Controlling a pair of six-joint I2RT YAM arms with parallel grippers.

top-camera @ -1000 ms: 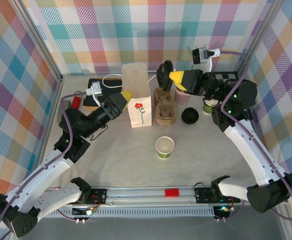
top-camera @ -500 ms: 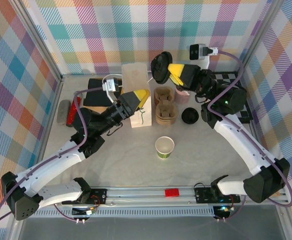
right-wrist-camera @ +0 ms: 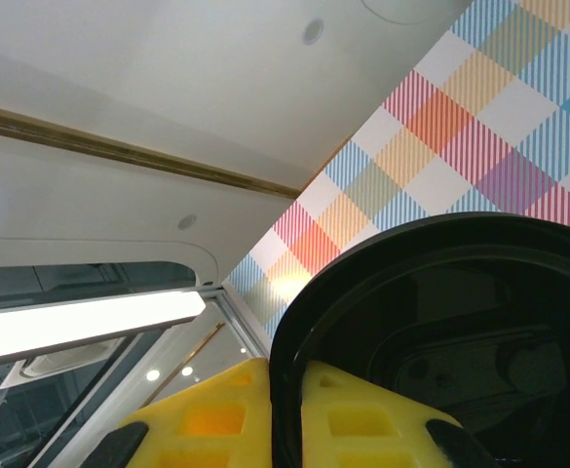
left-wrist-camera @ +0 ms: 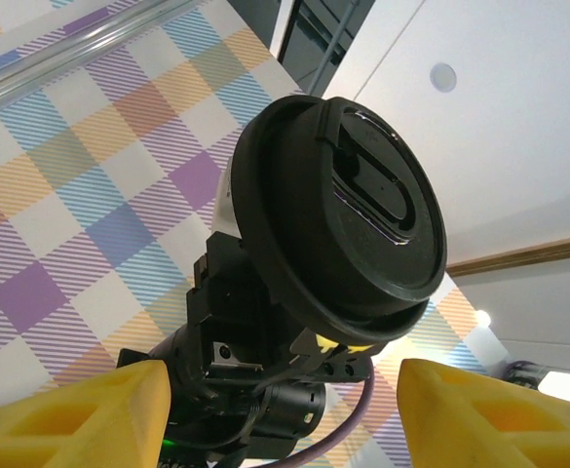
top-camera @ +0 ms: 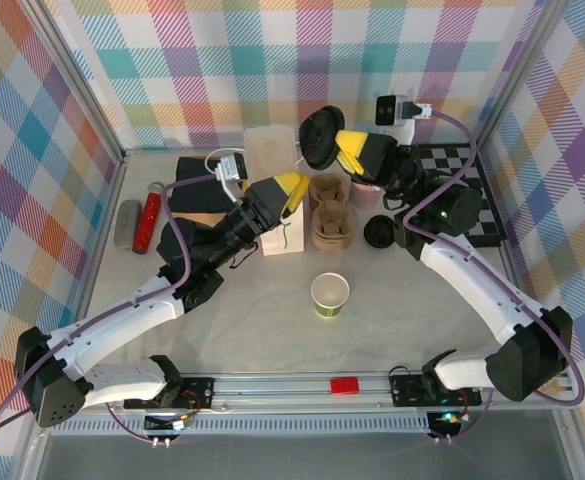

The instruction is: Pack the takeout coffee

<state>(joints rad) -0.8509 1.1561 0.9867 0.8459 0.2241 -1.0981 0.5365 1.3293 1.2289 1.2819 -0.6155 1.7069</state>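
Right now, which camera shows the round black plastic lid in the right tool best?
Left wrist: the round black plastic lid faces it, whole top in frame. Right wrist shows the lid close, cropped, from its underside. Top external shows it small and tilted.

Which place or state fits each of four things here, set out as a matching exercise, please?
1 tall white paper bag
2 lidless green paper cup
3 red cylinder
4 right gripper

a lying at the table's left side
b shut on a round black plastic lid
c standing beside the brown cardboard cup carrier
d upright, alone, in front of the others

Pairs: 1-c, 2-d, 3-a, 4-b
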